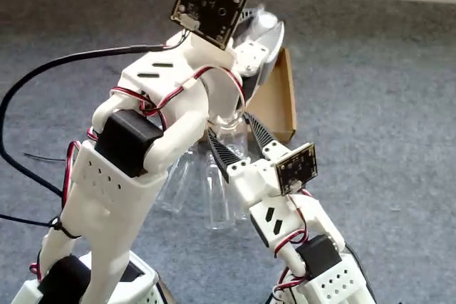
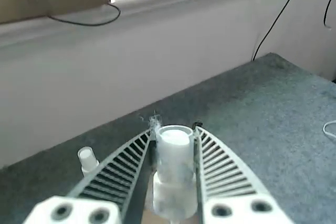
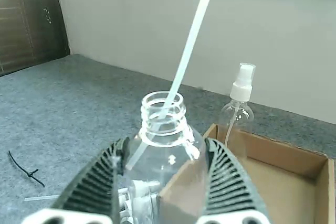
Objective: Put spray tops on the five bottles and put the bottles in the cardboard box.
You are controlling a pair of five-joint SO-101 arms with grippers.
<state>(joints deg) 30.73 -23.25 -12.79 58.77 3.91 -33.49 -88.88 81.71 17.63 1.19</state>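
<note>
- The right gripper (image 3: 167, 146) is shut on a clear bottle (image 3: 164, 129), one jaw on each side. It holds the bottle upright so the open neck faces up.
- The left gripper (image 2: 175, 130) pinches a white spray top (image 2: 174, 142) by its sides. That leaves the bottom of the top free to go onto the neck.
- The thin tube (image 3: 188, 43) comes down at a slant, and its end is inside the neck (the neck rim is bare, so I think the top is not on yet).
- The cardboard box (image 3: 296, 156) sits just behind the held bottle, open side up. One finished bottle (image 3: 237, 113) stands at a far corner, and it looks like it is inside. There is room beside it for more.
- More clear bottles (image 1: 217, 201) lie on the grey table (image 3: 68, 93), close under the arms. A wide swing could knock them.
- The spray top (image 2: 87, 158) off to the side is on the finished bottle.
</note>
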